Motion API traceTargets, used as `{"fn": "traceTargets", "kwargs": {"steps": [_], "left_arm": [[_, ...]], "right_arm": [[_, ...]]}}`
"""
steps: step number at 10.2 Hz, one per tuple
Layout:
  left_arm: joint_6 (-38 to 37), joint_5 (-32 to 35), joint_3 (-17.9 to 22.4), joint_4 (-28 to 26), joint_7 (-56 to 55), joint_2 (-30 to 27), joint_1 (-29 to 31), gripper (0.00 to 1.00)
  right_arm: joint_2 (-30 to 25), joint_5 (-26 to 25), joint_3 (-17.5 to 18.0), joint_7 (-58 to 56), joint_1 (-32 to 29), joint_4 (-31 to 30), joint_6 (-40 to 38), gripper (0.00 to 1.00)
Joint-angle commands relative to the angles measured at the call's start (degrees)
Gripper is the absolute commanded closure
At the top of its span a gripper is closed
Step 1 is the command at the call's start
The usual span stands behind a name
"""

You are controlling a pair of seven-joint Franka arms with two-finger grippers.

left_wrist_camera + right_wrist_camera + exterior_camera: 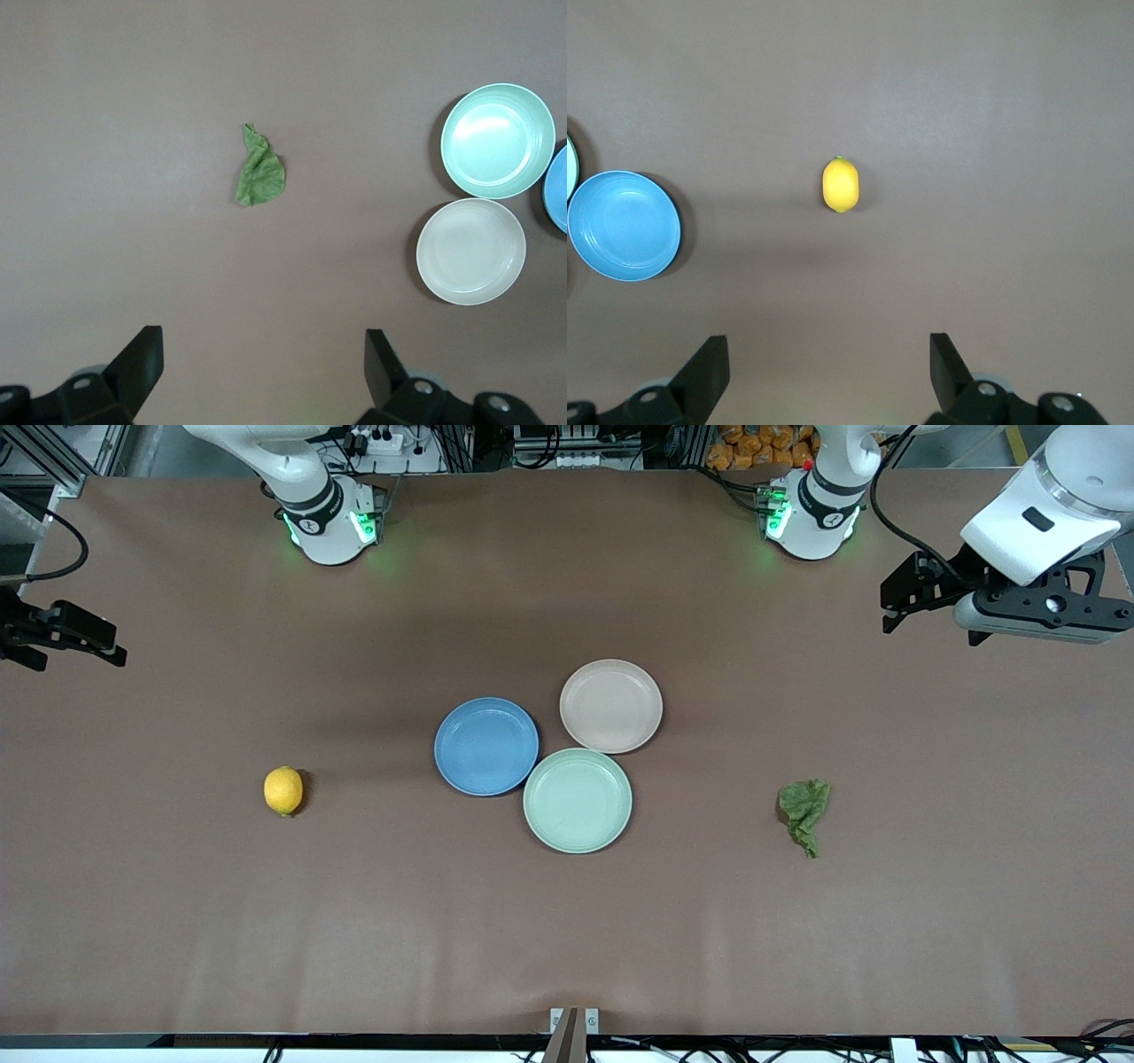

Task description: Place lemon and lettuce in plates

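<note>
Front view gives me the whole brown desk [177, 921]: three plates cluster touching at its middle, the blue plate [486, 746] toward the right arm's end, the beige-pink plate [611, 705] farthest from the camera, and the mint-green plate [578, 800] nearest it. All three are bare. The lemon [283, 790] lies on the desk well apart from the blue plate, toward the right arm's end. The lettuce leaf [804, 811] lies flat on the desk well apart from the mint-green plate, toward the left arm's end. My left gripper [904, 598] hangs over the desk's edge at its own end, jaws spread wide and holding nothing. My right gripper [84, 642] hangs over its end of the desk, jaws likewise released and empty.
</note>
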Motion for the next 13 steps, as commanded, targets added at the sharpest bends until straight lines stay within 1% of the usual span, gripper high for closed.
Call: {"fn": "traceTargets", "kwargs": {"steps": [1,13], "left_arm": [[-1.2,0.0,0.1,0.8,0.1,0.1,0.1,0.0],[-1.9,-0.2,0.4,0.6,0.1,0.5,0.5,0.0]], "right_arm": [[-0.4,-0.8,0.6,0.5,-0.7,-0.2,-0.3,0.0],[-0.4,-0.8,0.6,0.4,-0.8,-0.2,-0.3,0.0]]}}
